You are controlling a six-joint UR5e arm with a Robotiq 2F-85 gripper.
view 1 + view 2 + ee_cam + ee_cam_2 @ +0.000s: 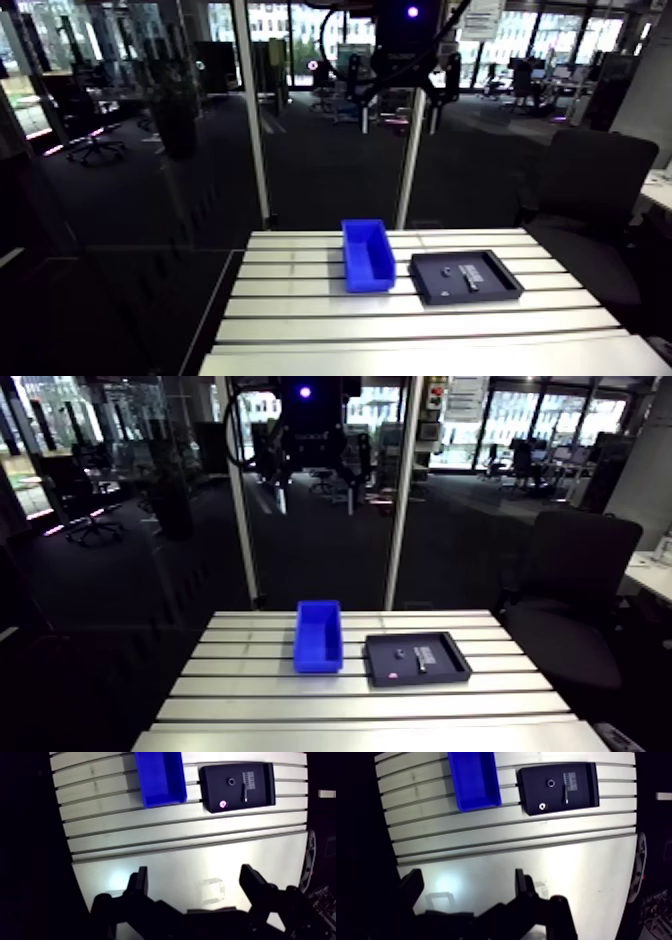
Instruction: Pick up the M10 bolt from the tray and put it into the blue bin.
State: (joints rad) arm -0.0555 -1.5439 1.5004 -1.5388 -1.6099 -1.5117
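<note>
Overhead, gripper [195, 872] spread wide and empty above open table [175, 837], well short of tray [261, 801], M10 bolt [245, 793] lying inside tray, blue bin [160, 777] just beside tray, edges apart.

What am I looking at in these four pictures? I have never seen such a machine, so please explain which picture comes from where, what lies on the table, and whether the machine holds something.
This is one robot arm working at a slotted metal table. Two pictures come from a camera riding on the arm's upper part and see the table from farther off. They are a stereo pair, so they show almost the same scene. The other two come from a camera on the wrist, looking down past the gripper, the robot's two-fingered hand. Its dark fingers stand apart with nothing between them, so nothing is held. On the table a blue bin stands beside a black tray. In the tray lie a long thin piece, probably the bolt, a small ring and a round pale piece.
</note>
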